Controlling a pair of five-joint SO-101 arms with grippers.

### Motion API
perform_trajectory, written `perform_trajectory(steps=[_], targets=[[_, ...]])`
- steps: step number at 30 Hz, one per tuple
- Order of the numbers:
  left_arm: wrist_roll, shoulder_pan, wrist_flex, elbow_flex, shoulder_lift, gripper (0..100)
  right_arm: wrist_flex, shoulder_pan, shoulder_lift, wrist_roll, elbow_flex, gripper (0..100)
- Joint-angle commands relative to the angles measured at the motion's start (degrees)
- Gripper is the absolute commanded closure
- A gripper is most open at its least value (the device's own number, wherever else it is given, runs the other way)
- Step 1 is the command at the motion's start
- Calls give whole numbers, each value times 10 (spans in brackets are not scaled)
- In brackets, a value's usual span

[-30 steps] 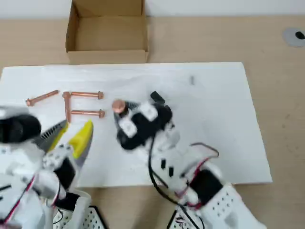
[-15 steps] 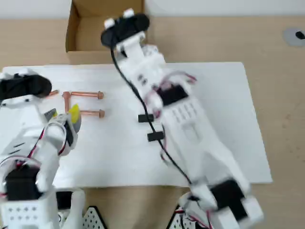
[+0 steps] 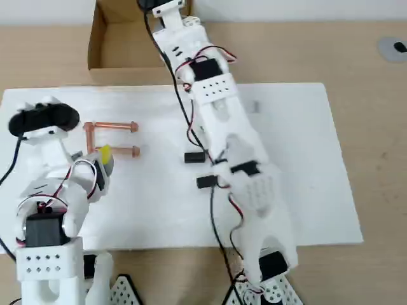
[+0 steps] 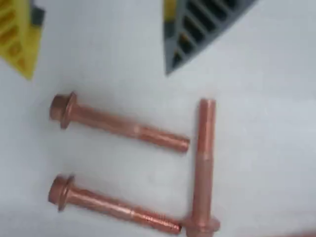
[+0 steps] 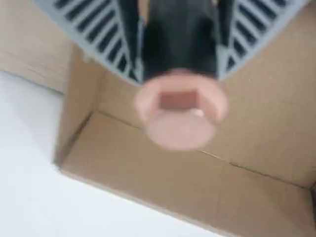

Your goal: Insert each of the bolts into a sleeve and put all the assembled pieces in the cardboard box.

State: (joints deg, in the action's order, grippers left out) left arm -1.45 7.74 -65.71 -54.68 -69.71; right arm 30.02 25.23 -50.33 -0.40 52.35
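Jaws on the right are clamping a bolted sleeve (image 5: 180, 49) over the cardboard box (image 3: 105, 47) at the bench's (image 3: 369, 57) far edge; left jaws are hanging apart above three bolts (image 4: 118, 123) near its left edge.

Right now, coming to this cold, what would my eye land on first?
The right arm stretches across the white sheet to the cardboard box. There the right gripper holds a copper-headed assembled piece over the box's inside. On the other side of the sheet, the left gripper hangs open above three loose copper bolts.
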Motion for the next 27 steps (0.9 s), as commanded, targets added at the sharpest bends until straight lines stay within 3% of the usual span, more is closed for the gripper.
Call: perform_trajectory(steps=[1,7,14,21,27], targets=[[3,6,8,-2,-2,812,-11,-7,-96,-5,175,987],[3,6,7,-2,-2,812,-11,-18,-248,-3,301,969],[3,3,7,-2,-2,812,32,-17,-304,-6,335,786],[3,5,7,-4,-2,812,55,-19,-302,-3,336,782],[4,11,7,0,2,812,150,-19,-280,4,375,781]])
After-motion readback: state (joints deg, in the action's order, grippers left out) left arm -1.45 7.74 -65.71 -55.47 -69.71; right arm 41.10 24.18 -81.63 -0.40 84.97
